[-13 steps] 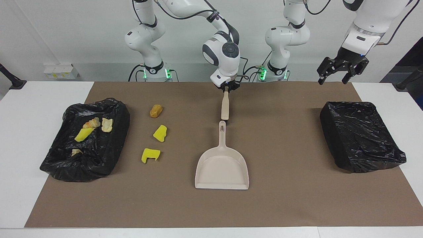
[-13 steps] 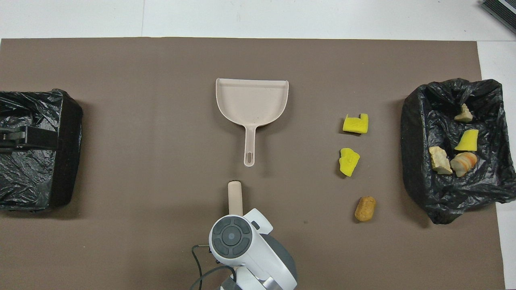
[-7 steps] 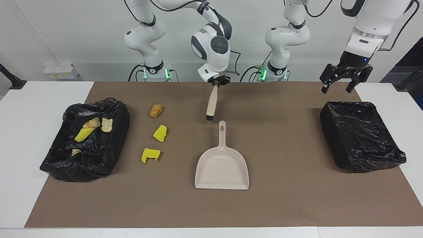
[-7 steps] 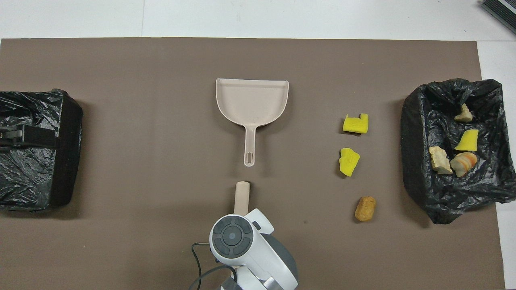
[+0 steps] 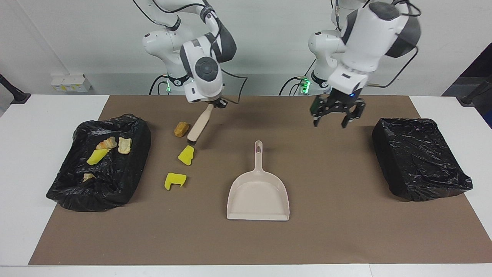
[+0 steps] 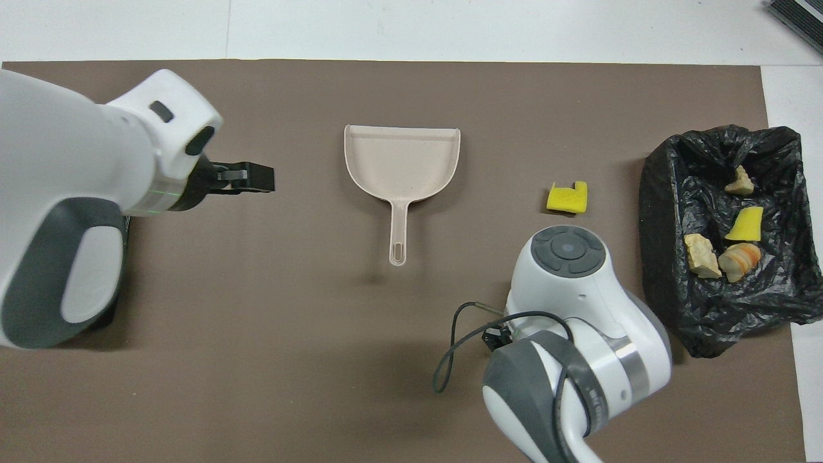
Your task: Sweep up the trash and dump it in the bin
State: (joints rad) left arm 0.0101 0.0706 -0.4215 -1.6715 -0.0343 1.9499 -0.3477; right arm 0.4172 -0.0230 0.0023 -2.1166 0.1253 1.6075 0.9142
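Observation:
My right gripper (image 5: 216, 103) is shut on the beige brush (image 5: 199, 124), which slants down with its dark tip beside the brown bun (image 5: 181, 129) and just above a yellow sponge chunk (image 5: 186, 155). A second sponge chunk (image 5: 175, 180) lies farther from the robots and also shows in the overhead view (image 6: 567, 198), where the right arm hides the bun and the first chunk. The beige dustpan (image 5: 258, 192) lies mid-mat, handle toward the robots. My left gripper (image 5: 333, 117) is open and empty above the mat, beside the dustpan handle.
A black-lined bin (image 5: 142, 130) at the right arm's end holds pastries (image 5: 106, 144) and a sponge chunk (image 5: 97, 156). A second black-lined bin (image 5: 419, 157) sits at the left arm's end. The brown mat (image 5: 330, 231) covers the table.
The right gripper carried the brush from above the dustpan handle toward the right arm's end, to beside the bun. The left gripper swung in from over its bin toward the middle.

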